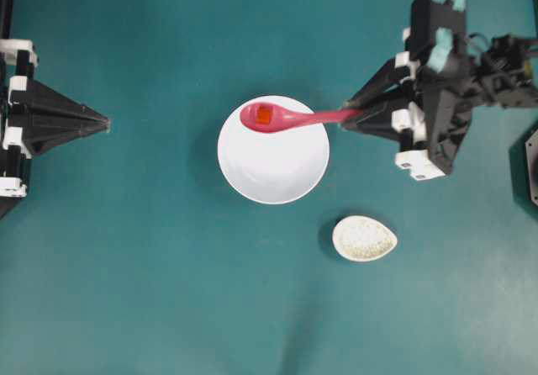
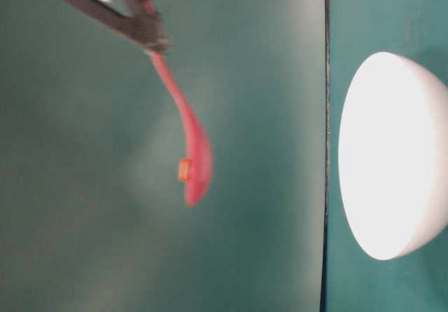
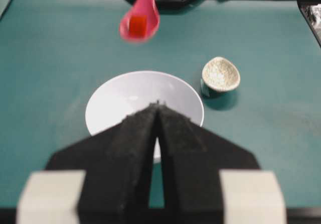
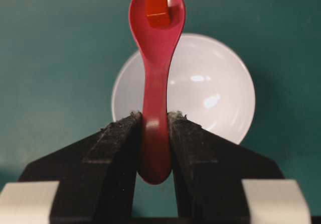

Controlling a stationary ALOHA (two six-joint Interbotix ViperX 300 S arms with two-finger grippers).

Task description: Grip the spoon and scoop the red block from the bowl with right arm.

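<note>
1. Now the right gripper (image 4: 155, 121) pinches the spoon (image 4: 156, 58) by its handle — raised above the bowl (image 1: 273, 161).
2. Inside the scoop sits the red block (image 4: 158, 10).
3. Left gripper (image 3: 158, 108) — pressed together, off to the left of the bowl.

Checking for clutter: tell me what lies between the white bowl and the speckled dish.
Only bare teal tabletop between the bowl and the speckled dish, per the overhead view.
</note>
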